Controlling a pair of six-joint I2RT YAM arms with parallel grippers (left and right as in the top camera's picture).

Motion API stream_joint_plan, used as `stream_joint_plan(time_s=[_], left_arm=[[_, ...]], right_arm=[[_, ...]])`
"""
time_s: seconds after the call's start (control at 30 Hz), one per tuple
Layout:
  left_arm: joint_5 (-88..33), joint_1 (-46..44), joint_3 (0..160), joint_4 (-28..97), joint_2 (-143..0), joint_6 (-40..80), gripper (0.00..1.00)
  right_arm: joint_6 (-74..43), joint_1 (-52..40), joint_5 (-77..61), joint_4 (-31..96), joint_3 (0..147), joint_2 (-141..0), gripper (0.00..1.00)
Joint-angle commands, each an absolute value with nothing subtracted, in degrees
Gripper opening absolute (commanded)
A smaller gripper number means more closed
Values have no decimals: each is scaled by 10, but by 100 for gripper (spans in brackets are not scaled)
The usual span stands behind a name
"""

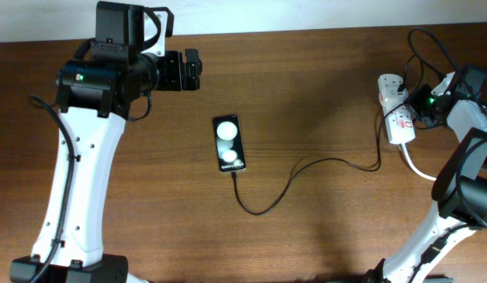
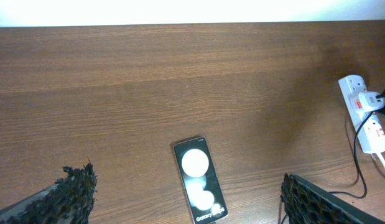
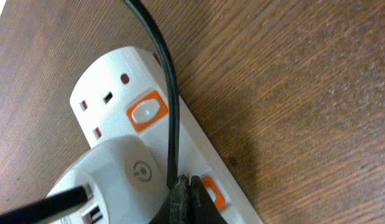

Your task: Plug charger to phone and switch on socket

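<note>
Left hand hangs open at the left, well apart from the job. The phone lies mid-tabletop, long axis front to back. The charger cable meets its near end and trails right to the socket. There the right hand, fingers closed together, has its tips just beside the orange switch next to the adapter: the right arm is clearly nearer
</note>
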State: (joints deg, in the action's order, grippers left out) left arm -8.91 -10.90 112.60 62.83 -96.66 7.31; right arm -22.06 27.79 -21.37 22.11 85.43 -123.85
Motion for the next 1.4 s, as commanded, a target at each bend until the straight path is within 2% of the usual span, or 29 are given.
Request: stream_joint_plan(time_s=[0.0,0.57,0.77,1.07,1.27,1.37], left_arm=[[-85,-107,1127,627,-965,72,99],[-85,-107,1127,627,-965,72,99],[-85,-107,1127,627,-965,72,99],[-85,-107,1127,627,-965,72,99],[-85,-107,1127,627,-965,72,99],[-85,-107,1127,627,-965,72,99]], right_arm=[[-215,228,-255,252,829,-1296,4],[-219,187,-282,326,828,-1297,4],[-219,186,-341,340,828,-1297,4],[-230,200,-278,339,829,-1295,4],[-226,280,-278,346,830,-1172,4],[-197,283,-278,353,830,-1066,4]])
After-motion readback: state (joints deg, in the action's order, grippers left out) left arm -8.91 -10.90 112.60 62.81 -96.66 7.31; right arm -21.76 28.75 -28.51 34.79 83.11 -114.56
